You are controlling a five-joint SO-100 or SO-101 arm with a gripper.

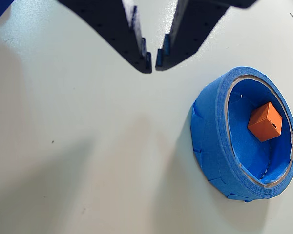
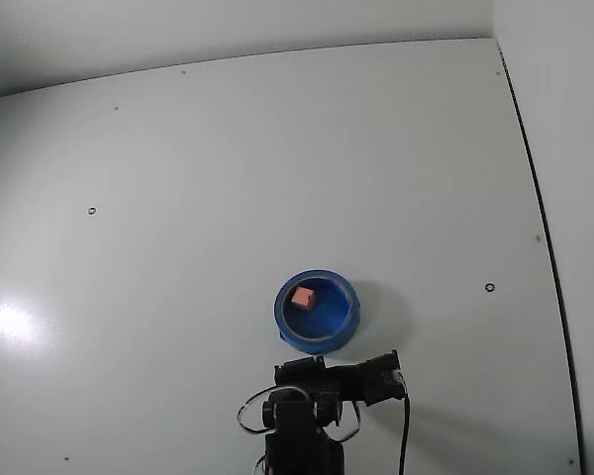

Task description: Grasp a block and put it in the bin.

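The small orange-red cube point(image 1: 265, 122) lies inside the round blue bin point(image 1: 212, 131) while the dark pincer point(image 1: 153, 62), nearly closed and empty, hovers beside it above the white table point(image 1: 78, 146).

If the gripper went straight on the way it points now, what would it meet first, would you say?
Probably only the bare table. The gripper is empty and nearly closed, and the bin holding the block sits off to the right in the wrist view.
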